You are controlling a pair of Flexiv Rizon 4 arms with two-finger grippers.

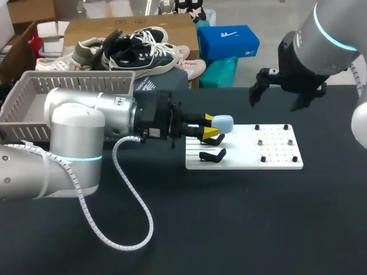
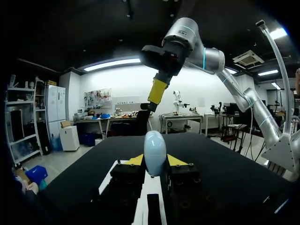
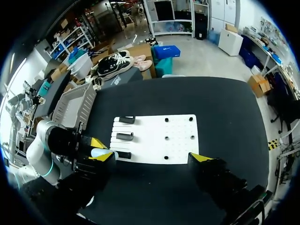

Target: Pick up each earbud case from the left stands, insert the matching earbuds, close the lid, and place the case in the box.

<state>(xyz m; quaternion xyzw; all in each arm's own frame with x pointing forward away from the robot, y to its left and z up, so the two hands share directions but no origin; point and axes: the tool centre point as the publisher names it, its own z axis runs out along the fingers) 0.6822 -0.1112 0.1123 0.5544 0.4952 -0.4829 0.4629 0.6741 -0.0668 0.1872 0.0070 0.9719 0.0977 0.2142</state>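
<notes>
Black and matte, the table [image 1: 229, 229] carries a flat white board [image 1: 275, 163] with rounded corners, small dark pegs [image 1: 260, 141] on its right half and angular black stands [image 1: 212, 154] along its left end. A grey plastic basket [image 1: 34, 94] with slatted walls sits at the table's far left.

The left arm lies low across the table, a ribbed white cable looping off it. The left gripper [image 1: 213, 127] points toward the board and is clenched on the earbud case [image 1: 223, 122], a yellow tip pressing each side. The case is pale blue, smooth and glossy, shaped like an egg. It hangs over the board's left end, just above the stands. Seen from the left wrist, the case [image 2: 155, 152] stands upright between the fingers, its long axis crosswise to them and its narrower end up.

The right gripper [image 1: 278, 94] hangs high over the table's far right side, well apart from the case. From its own wrist, the right gripper [image 3: 151, 157] is spread wide with nothing between its fingers, looking down on the board [image 3: 159, 138]
</notes>
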